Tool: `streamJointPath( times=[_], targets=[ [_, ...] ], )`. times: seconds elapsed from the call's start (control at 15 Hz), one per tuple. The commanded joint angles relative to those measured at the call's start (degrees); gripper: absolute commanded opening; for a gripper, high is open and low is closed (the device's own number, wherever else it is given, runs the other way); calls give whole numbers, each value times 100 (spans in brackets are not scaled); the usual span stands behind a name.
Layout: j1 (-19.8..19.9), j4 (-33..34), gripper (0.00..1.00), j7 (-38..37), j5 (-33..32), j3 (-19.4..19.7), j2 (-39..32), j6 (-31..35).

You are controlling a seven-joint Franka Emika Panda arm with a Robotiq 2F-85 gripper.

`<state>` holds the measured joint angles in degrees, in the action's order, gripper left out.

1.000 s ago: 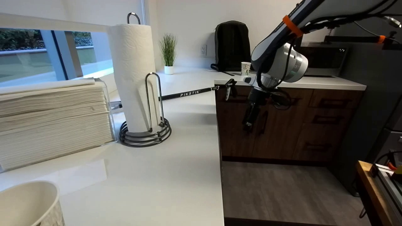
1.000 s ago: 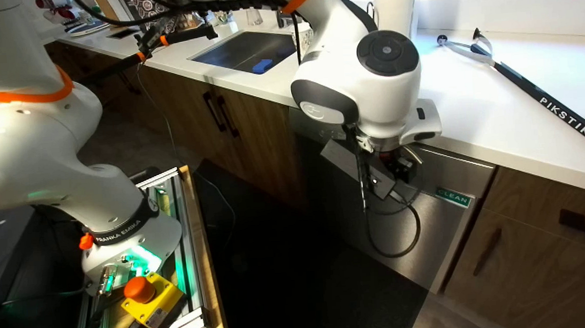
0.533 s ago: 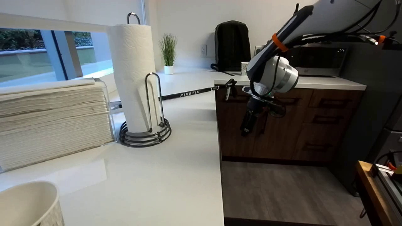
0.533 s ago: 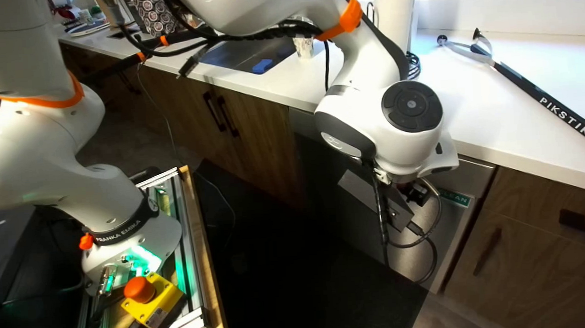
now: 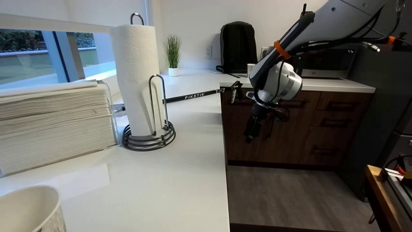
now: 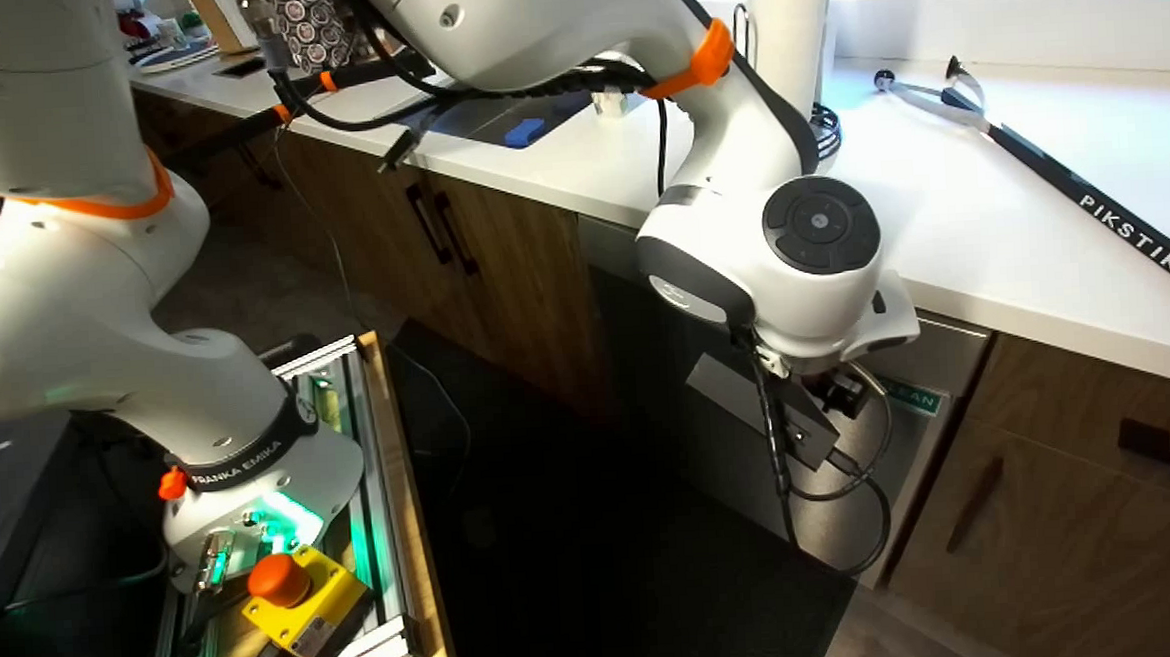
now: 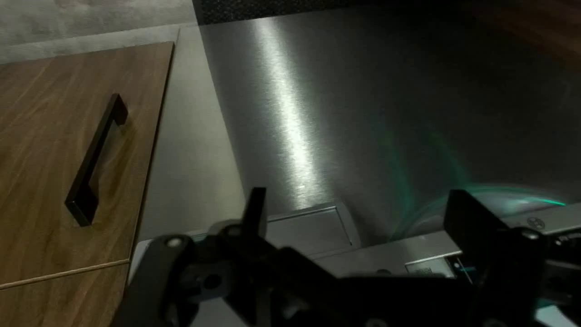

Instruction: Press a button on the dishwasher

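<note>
Under the white counter sits the steel dishwasher, our gripper near its front, jaws apart and empty; we judge the press still undone.

White countertop: in an exterior view, lower left to centre
Wire stand: left of centre, with paper-towel roll
Clear holder: left, with paper stack
Black grabber: centre, lying
Potted plant: upper centre
Backpack: right of plant
</note>
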<state>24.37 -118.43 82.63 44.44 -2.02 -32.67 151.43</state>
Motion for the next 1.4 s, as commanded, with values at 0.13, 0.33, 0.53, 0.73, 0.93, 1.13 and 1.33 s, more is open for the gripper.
streamJointPath(
  times=[0.13, 0.33, 0.53, 0.73, 0.93, 1.13, 1.33],
  targets=[
    [368, 154, 66, 980, 331, -508, -439, 754],
    [724, 228, 42, 1672, 692, -962, -582, 954],
    [1127, 423, 18, 2369, 1041, -1402, -808, 1155],
    [1485, 703, 0, 2712, 1286, -1720, -1117, 1182],
    [1393, 579, 1, 2233, 967, -1575, -963, 1004],
    [1296, 699, 1, 2346, 1156, -1446, -1045, 907],
    [1467, 842, 0, 2446, 1089, -1713, -1270, 1060]
  ],
)
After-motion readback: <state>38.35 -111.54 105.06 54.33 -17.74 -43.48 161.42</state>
